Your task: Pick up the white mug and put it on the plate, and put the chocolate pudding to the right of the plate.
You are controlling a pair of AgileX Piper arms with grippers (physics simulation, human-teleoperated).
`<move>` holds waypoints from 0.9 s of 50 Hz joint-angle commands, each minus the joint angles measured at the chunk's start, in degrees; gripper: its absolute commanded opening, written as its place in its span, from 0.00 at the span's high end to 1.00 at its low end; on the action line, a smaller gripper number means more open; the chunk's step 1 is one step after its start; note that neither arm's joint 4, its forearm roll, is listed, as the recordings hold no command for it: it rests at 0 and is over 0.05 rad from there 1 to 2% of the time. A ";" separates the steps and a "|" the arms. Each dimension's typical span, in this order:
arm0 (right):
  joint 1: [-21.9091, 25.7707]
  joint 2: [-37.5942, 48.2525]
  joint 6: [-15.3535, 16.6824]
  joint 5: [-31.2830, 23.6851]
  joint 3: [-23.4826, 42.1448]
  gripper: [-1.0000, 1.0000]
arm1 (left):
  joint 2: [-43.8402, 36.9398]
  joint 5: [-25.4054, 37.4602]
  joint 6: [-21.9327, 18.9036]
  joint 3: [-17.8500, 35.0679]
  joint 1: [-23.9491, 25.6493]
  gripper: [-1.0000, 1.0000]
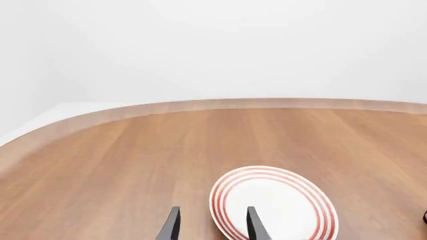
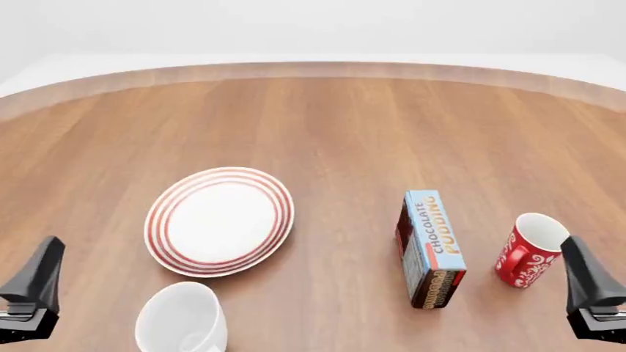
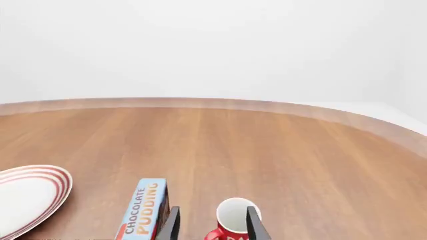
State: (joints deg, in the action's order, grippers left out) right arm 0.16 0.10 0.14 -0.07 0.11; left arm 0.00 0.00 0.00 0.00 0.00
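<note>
- Left gripper (image 1: 212, 227): fingers apart, nothing btwn them. In the front view it sits at the near-left table corner, approx 8 o'clock from the plate (image 2: 220, 221).
- Right gripper (image 3: 212, 225): fingers apart too, empty. Near-right corner in the front view, just beside the red mug (image 2: 528, 249), at its 4 o'clock.
- White mug (image 2: 182, 319): upright, opening up, near edge of table, just off the plate's rim at approx 7 o'clock. Handle side hard to tell from here.
- Chocolate pudding (image 2: 430, 248): lying long-ways, blue face up, well to the plate's 3 o'clock, w/ the red mug at its own 3 o'clock.
- Step in hand, my read: neither item grasped yet; mug first, w/ left arm since it's closest.
- Doing it well: come down over the mug wall, pinch the rim side nearest the arm, lift clear of the plate's rim before moving to 1 o'clock, set down centred on the rings.
- Pudding already sits right of the plate; may need only a nudge closer. Watch the right fingers don't clip the red mug.
</note>
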 commanded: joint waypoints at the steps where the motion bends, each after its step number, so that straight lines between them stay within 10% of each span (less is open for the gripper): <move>1: 0.55 0.47 0.47 -0.16 0.27 0.00 | 0.00 0.00 0.00 0.00 0.00 0.00; 45: 11.63 5.82 4.51 -7.11 8.00 0.00 | 0.00 0.00 0.00 0.00 0.00 0.00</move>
State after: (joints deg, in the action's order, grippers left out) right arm 9.33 3.53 3.70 -6.21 5.76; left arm 0.00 0.00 0.00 0.00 0.00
